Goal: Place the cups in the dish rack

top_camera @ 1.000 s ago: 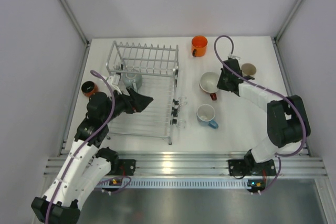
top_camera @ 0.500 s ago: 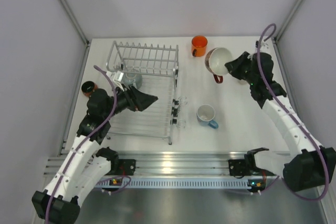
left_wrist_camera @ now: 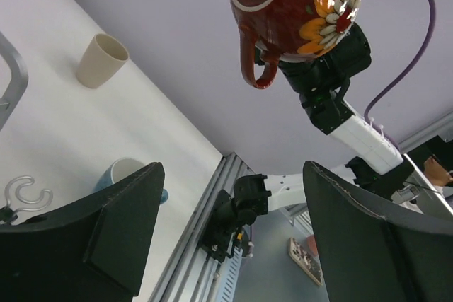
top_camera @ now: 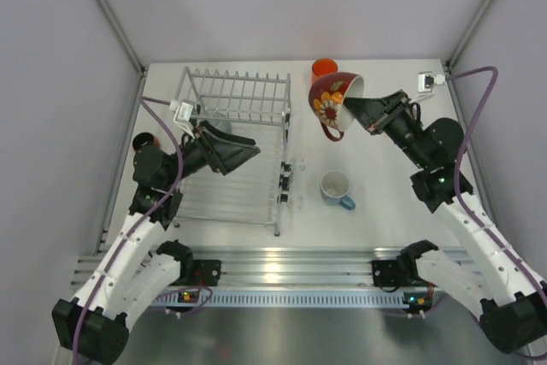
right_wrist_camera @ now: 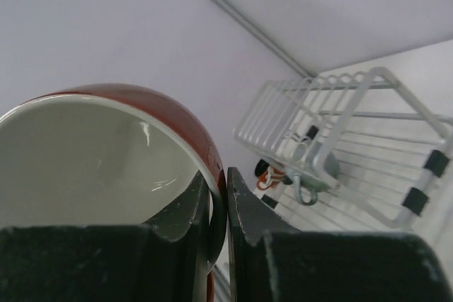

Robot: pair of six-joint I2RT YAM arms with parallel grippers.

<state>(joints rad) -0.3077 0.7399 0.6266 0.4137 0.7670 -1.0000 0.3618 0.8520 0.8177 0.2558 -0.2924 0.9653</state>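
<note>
Top external: right hand (top_camera: 349,108) is lifting the red flowered mug (top_camera: 333,94) off the tabletop (top_camera: 376,211).
Rim pinched, it is nearing the dish rack (top_camera: 239,96), where the left hand (top_camera: 242,154) is waiting open.

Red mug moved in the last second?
Yes. The red mug is off the table in the right gripper, farther from the blue mug, up by the orange mug.
</note>
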